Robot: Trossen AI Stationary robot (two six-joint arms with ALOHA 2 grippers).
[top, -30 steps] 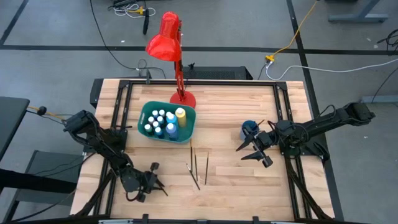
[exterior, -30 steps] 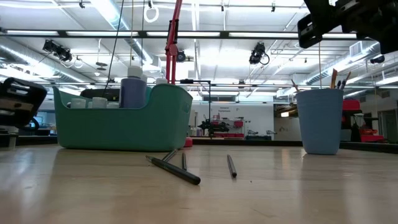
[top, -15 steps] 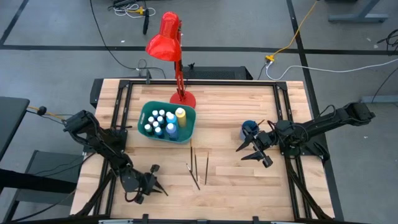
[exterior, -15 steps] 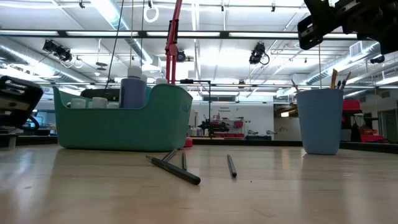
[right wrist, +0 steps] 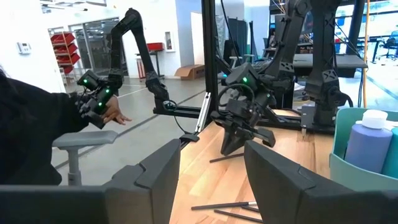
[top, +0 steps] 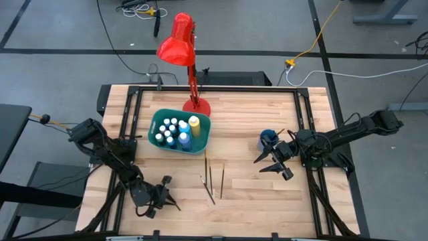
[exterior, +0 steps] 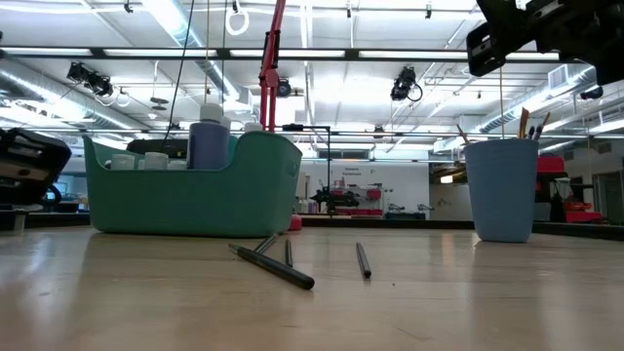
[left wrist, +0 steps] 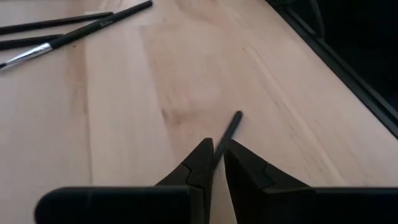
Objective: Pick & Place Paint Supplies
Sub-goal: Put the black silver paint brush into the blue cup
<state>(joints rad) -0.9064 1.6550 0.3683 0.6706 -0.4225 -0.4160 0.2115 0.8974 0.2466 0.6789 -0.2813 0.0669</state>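
Left tool (left wrist: 213,160) pinches a thin brush (left wrist: 227,129) above table (left wrist: 124,112)

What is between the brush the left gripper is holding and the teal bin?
Nothing visible. The left gripper pinches a brush near the table's front-left part. Bare wood lies between it and the bin. Four other brushes lie off to the side, toward the middle.
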